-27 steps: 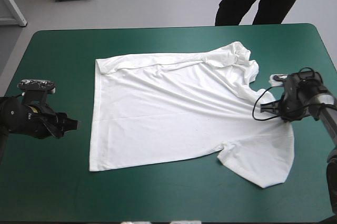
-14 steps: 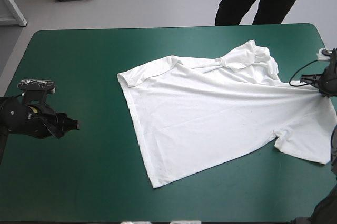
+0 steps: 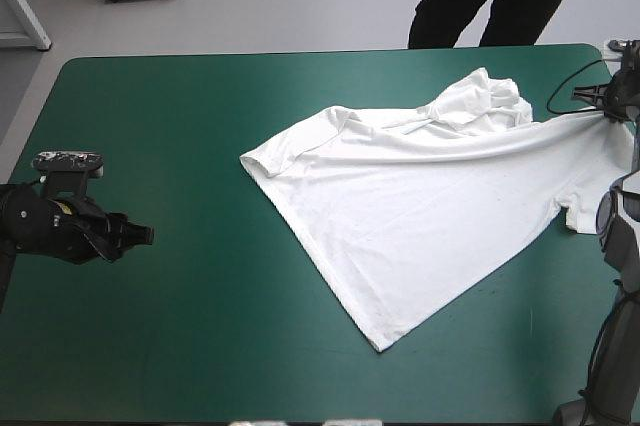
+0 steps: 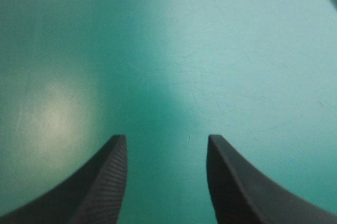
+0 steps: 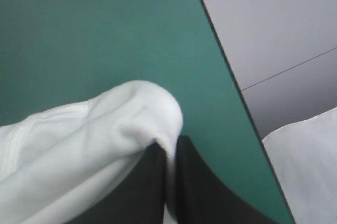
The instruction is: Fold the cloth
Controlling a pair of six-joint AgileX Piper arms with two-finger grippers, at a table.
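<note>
1. The right jaws are clamped on a bunched fold of the white T-shirt (image 3: 420, 206), near the worktop's (image 3: 190, 146) far right corner.
2. From that fold the T-shirt spreads flat toward the middle, with one corner pointing at the near edge.
3. The left jaws stand apart over bare teal-green cover near the left edge, well apart from the T-shirt.
4. Grey floor (image 5: 274, 24) shows beyond the right edge.

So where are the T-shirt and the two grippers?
T-shirt (image 3: 420, 216): high view, middle of its body.
left gripper (image 4: 166, 140): left wrist view, gap between its open fingers.
right gripper (image 5: 169, 148): right wrist view, where its fingers pinch the T-shirt.
</note>
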